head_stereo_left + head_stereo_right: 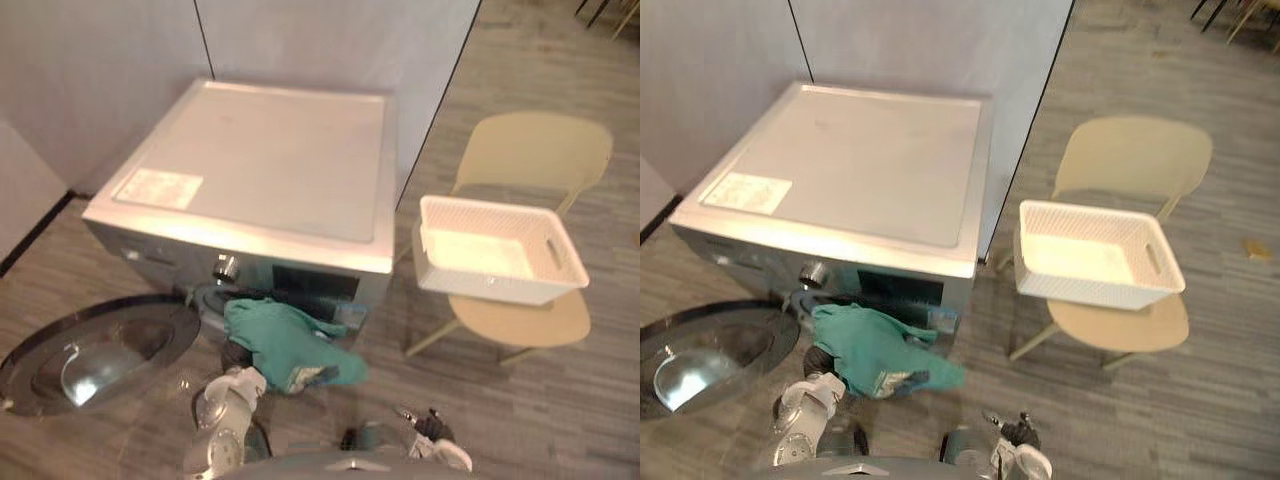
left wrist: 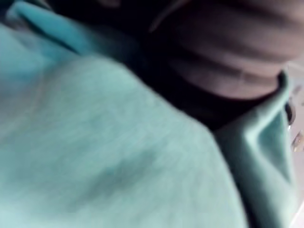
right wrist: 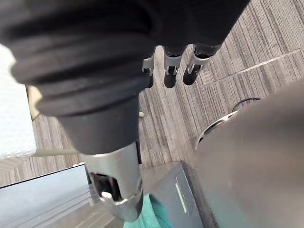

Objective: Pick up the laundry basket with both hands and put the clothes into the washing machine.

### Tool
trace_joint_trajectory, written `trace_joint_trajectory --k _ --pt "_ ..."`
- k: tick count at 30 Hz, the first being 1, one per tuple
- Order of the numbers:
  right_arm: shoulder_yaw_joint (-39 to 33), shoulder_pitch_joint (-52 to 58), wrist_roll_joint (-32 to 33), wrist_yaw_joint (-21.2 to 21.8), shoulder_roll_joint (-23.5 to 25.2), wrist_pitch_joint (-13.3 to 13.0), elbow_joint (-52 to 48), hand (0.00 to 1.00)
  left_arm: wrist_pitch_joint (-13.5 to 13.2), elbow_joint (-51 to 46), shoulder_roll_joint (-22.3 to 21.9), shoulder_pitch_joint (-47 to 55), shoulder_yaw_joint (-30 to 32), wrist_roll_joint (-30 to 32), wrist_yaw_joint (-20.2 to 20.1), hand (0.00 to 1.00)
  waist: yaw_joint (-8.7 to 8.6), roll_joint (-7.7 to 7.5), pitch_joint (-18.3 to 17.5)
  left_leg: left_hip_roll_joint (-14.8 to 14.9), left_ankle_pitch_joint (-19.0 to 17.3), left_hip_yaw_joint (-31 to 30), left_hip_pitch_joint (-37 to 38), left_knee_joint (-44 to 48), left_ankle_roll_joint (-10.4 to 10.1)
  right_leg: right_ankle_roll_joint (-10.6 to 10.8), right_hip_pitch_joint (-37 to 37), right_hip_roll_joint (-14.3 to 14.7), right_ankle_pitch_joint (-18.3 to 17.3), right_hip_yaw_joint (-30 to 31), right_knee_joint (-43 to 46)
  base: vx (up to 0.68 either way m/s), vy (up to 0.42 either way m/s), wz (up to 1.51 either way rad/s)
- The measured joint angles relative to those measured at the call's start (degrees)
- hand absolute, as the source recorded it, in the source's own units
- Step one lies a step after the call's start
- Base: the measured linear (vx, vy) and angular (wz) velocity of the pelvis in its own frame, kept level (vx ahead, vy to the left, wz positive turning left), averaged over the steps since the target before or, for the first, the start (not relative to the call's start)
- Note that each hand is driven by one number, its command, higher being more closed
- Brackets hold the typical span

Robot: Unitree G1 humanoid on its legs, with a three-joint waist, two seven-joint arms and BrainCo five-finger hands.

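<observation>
Currently: teal garment (image 1: 282, 345) hangs at drum opening of washing machine (image 1: 260, 160), lower part dangling outside, beside open door (image 1: 90, 350). Left hand (image 1: 238, 356) under cloth, fingers hidden, cannot tell grip. Right hand (image 3: 171, 71) low and apart, fingers relaxed, empty. Laundry basket (image 1: 480, 285) empty on chair (image 1: 530, 150). Judgement: garment light, limp, may snag on rim; gather dangling fold, push inward.

Pale partition walls (image 1: 90, 80) are spanning the upper left of the frame. Grey plank floor (image 1: 560, 420) is running across right and bottom. Beige chair (image 1: 535, 150) is standing centre right.
</observation>
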Motion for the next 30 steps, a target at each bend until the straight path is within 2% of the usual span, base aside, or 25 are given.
trace_joint_trajectory --k 2,4,5,7,9,12,17,23,27,30 --pt "1.19 -0.92 0.13 -0.11 -0.13 -0.32 -0.2 0.0 -0.12 -2.08 -0.01 0.0 1.56 -0.17 1.6 1.0 0.0 -0.91 1.5 0.02 -1.69 0.36 -3.14 3.21 1.11 -0.06 -3.82 -1.09 -1.6 1.04 4.6 -0.22 0.018 -0.05" --pt "1.92 -1.1 0.44 -0.48 -0.04 -0.74 -0.86 0.0 -0.28 -3.04 -0.03 0.03 2.06 -0.57 2.99 1.0 0.15 -1.34 2.32 0.33 -2.42 0.99 -5.58 5.09 0.86 -0.15 -6.91 -1.21 -2.38 1.98 7.18 -0.18 -0.004 -0.1" --pt "2.17 -1.13 0.85 -0.51 0.24 -0.98 -2.02 0.0 -0.65 -3.13 -0.14 -0.13 2.39 -0.89 3.67 1.0 0.25 -1.63 3.81 0.34 -2.44 1.75 -6.7 5.55 0.75 -0.26 -8.17 -1.47 -2.48 2.4 8.38 -0.15 -0.026 0.01" --pt "2.11 -1.82 2.05 -0.52 0.27 -1.37 -2.75 0.0 -0.74 -4.54 -0.26 -0.37 2.41 -0.99 4.31 1.0 -0.67 -1.83 5.46 0.41 -2.46 1.33 -9.02 7.87 0.78 -0.57 -10.18 -2.19 -3.23 2.01 11.02 -0.15 -0.027 0.19" --pt "1.76 -3.13 3.03 -1.03 -0.17 -1.56 -4.51 0.0 -1.53 -6.66 -0.32 -2.43 2.43 -1.02 4.71 1.0 -0.88 -2.2 8.48 0.64 -4.23 0.08 -14.48 15.01 1.36 -0.87 -15.66 -3.63 -5.49 2.2 18.53 -0.13 -0.044 0.26" --pt "0.66 -6.55 4.65 -1.86 -1.32 -2.13 -4.69 0.0 -2.09 -6.73 -0.13 -6.76 3.59 -1.03 6.54 1.0 -0.47 -2.28 12.08 2.4 -6.92 -1.43 -23.35 24.32 1.22 -1.98 -24.28 -3.92 -8.41 2.95 27.47 -0.17 -0.08 0.03" --pt "0.42 -8.22 5.19 -4.5 -2.12 -2.23 -5.69 0.0 -3.48 -2.14 -0.46 -15.22 7.38 -2.02 10.69 1.0 -0.29 -2.41 14.78 5.66 -7.68 -2.22 -31.88 30.49 1.34 -2.88 -32.7 -1.79 -8.92 3.24 32.22 -0.07 -0.047 -0.16" --pt "0.44 -8.34 7.75 -6.68 -1.48 -3.38 -6.78 0.0 -5.87 4.68 0.33 -30.64 13.49 -3.18 15.98 1.0 -1.73 -2.73 17.31 7.81 -9.21 -3.96 -41.99 37.25 1.5 -3.61 -42.17 -0.69 -9.09 3.47 37.5 -0.03 -0.011 -0.09" --pt "0.29 -8.34 10.28 -7.85 0.08 -4.95 -8.55 0.0 -7.17 8.24 5.2 -40.49 15.86 -5.07 18.88 1.0 -3.19 -4.2 18.99 9.02 -9.81 -4.66 -48.17 40.05 1.82 -3.81 -48.06 0.16 -8.95 3.63 39.35 -0.03 0.0 -0.13" --pt "0.39 -8.34 11.63 -7.83 0.42 -5.52 -8.92 0.0 -7.39 12.37 9.15 -47.14 16.7 -6.53 19.93 1.0 -3.51 -4.55 19.7 10.46 -10.06 -4.73 -51.77 41.41 1.82 -3.88 -51.54 1.32 -8.02 3.66 39.49 -0.02 -0.007 -0.22"
